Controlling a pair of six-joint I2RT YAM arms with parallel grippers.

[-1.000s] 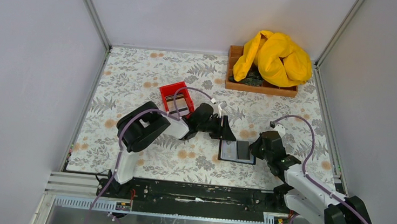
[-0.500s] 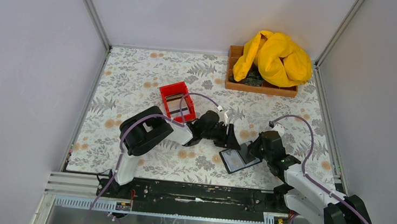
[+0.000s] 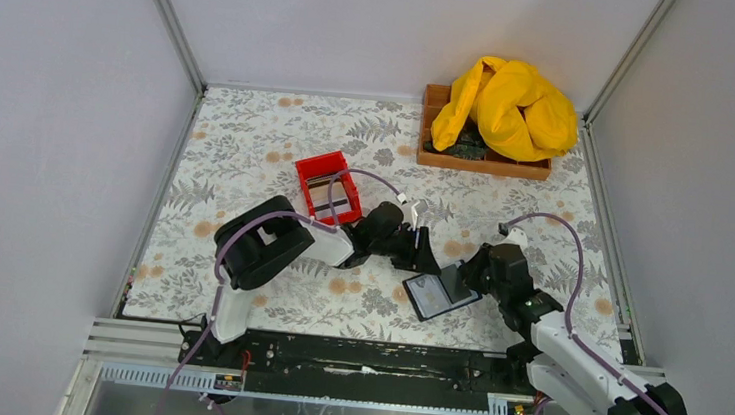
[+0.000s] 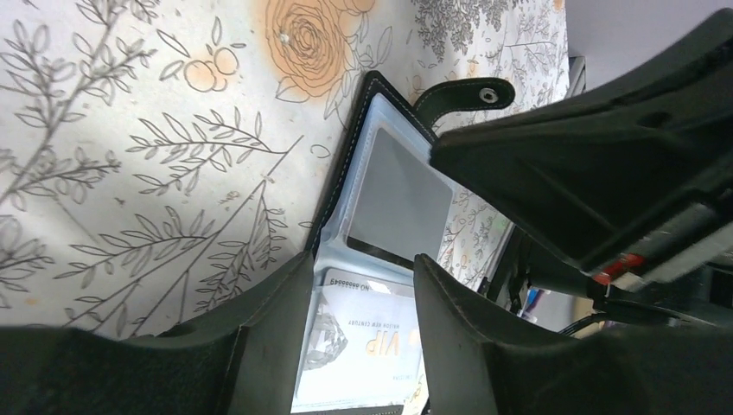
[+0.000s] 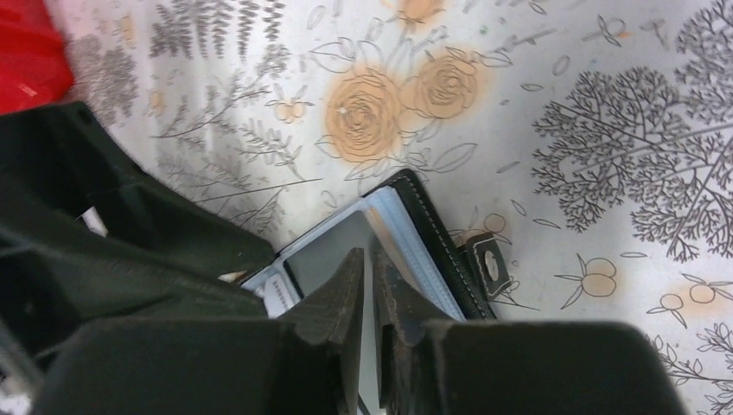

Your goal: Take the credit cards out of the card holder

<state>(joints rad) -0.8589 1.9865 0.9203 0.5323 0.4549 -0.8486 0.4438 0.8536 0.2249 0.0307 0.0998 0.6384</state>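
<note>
The black card holder (image 3: 433,296) lies open and skewed on the flowered table, grey-blue inner faces up. My left gripper (image 3: 426,263) hangs over its left half. In the left wrist view its fingers stand open (image 4: 359,322) on either side of a white credit card (image 4: 363,350) printed "VIP", which sits in a clear pocket of the card holder (image 4: 393,194). My right gripper (image 3: 475,277) is at the holder's right half. Its jaws (image 5: 370,259) are almost together with a thin slit between them, tips at a grey sleeve of the card holder (image 5: 415,229). Whether they pinch it does not show.
A small red bin (image 3: 328,186) with cards inside stands just behind the left arm. At the back right is a brown wooden tray (image 3: 436,157) under a yellow cloth (image 3: 508,107). White walls close off the table on the left, back and right.
The card holder has turned from square to skewed, its right half staying at the right gripper. My left gripper has moved only slightly, still over its left half.
</note>
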